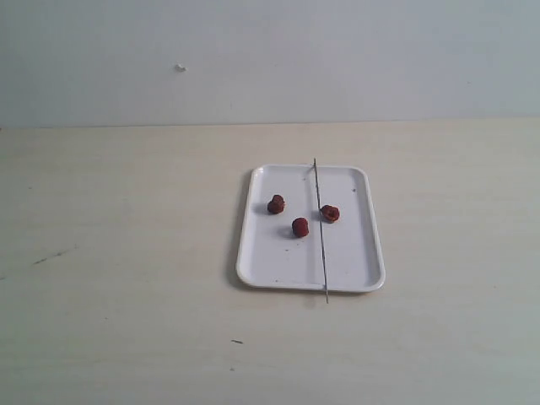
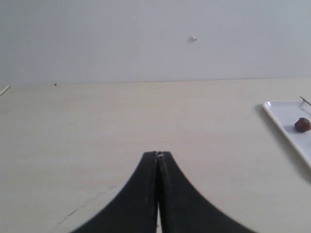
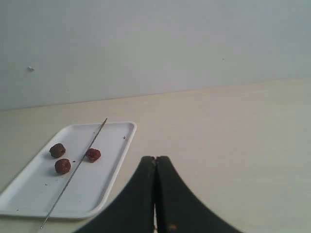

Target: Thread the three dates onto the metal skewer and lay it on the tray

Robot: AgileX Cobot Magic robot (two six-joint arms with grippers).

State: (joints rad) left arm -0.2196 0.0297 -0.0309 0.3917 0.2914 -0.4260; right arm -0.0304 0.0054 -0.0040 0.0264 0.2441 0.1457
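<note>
The white tray (image 1: 354, 261) lies on the table right of centre. Three dates rest loose on it: one (image 1: 276, 204) at the left, one (image 1: 300, 227) in the middle, one (image 1: 330, 213) to the right. The thin metal skewer (image 1: 321, 232) lies lengthwise across the tray between the middle and right dates, its ends past the rim. Neither arm shows in the exterior view. My left gripper (image 2: 158, 155) is shut and empty, with the tray (image 2: 282, 116) and one date (image 2: 302, 124) off to its side. My right gripper (image 3: 155, 159) is shut and empty beside the tray (image 3: 114, 160).
The pale wooden table (image 1: 126, 253) runs back to a plain grey wall (image 1: 270, 59). Small dark marks dot the tabletop (image 1: 237, 342).
</note>
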